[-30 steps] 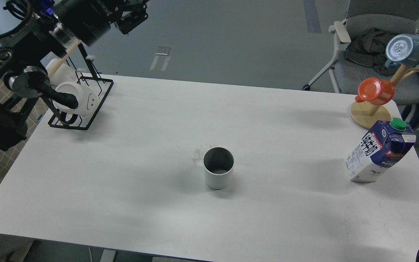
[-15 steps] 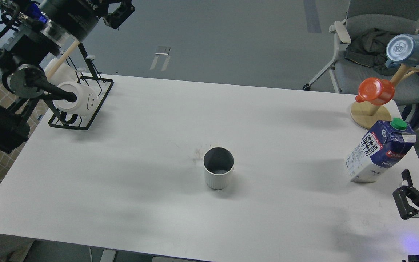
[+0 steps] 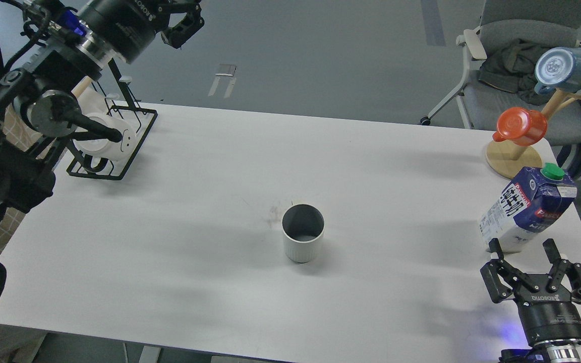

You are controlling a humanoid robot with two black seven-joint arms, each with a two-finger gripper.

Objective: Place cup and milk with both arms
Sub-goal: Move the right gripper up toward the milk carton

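The cup (image 3: 303, 238) is an off-white ribbed mug, dark grey inside, standing upright at the middle of the white table (image 3: 179, 252); its handle does not show. The milk (image 3: 527, 209) is a blue and white carton with a green cap, standing near the table's right edge. My right gripper (image 3: 522, 246) is open and empty, just in front of the carton's base, with its fingers pointing toward it. My left gripper (image 3: 184, 22) is high at the far left, above and beyond the table, far from the cup. It is dark and its fingers cannot be told apart.
A black wire rack (image 3: 139, 132) holding a white mug (image 3: 100, 141) stands at the back left under my left arm. A wooden mug tree (image 3: 512, 159) with an orange mug (image 3: 520, 126) and a blue mug (image 3: 565, 68) stands behind the milk. A grey chair (image 3: 512, 60) is beyond the table.
My right gripper has come in from the right edge and moved left to just in front of the milk. My left arm has shifted a little, still high at the left. Cup and milk have not moved.
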